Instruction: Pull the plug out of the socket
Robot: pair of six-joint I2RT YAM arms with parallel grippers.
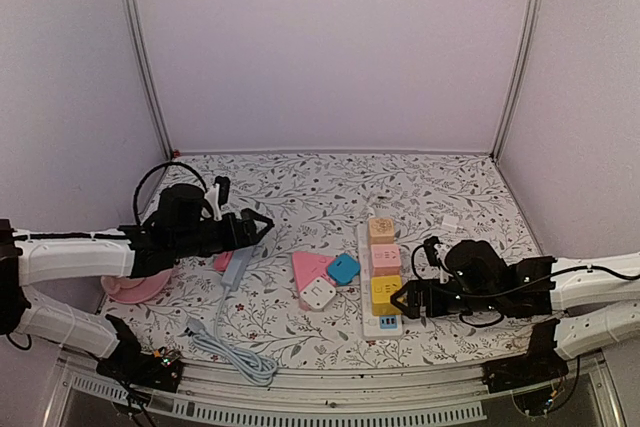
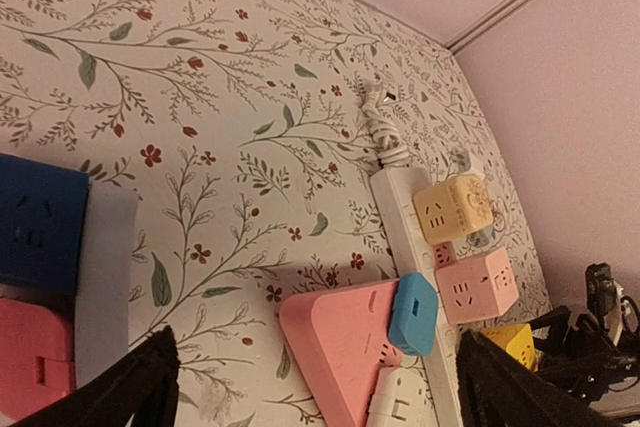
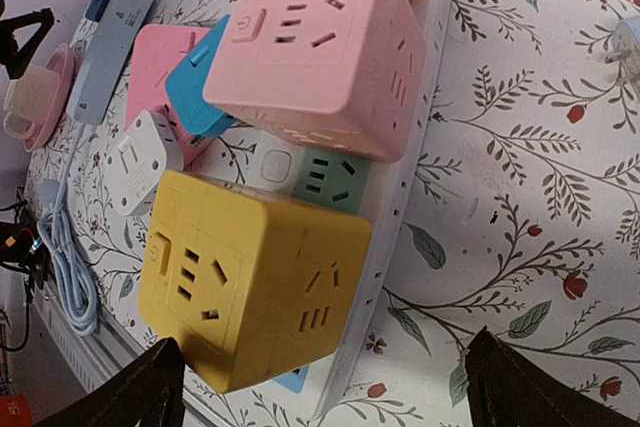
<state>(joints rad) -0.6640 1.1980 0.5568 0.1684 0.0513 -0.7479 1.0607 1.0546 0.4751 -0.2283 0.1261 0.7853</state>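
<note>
A white power strip [image 1: 381, 323] lies right of centre with three cube plugs on it: pale orange [image 1: 381, 230], pink [image 1: 385, 259] and yellow [image 1: 386, 294]. My right gripper [image 1: 402, 300] is open at the yellow cube's right side. In the right wrist view the yellow cube [image 3: 255, 277] and pink cube [image 3: 320, 52] sit on the strip [image 3: 425, 137], and the gripper [image 3: 325, 392] is open with the yellow cube just ahead of its fingers. My left gripper [image 1: 264, 224] is open and empty, above the left half of the table.
A pink triangular socket [image 1: 308, 267] holds a blue plug [image 1: 343, 269] and a white plug [image 1: 319, 293]; they also show in the left wrist view [image 2: 340, 342]. A grey strip [image 1: 237, 267] with a coiled cable [image 1: 235, 352] lies at left. A pink dish [image 1: 140, 289] sits under the left arm.
</note>
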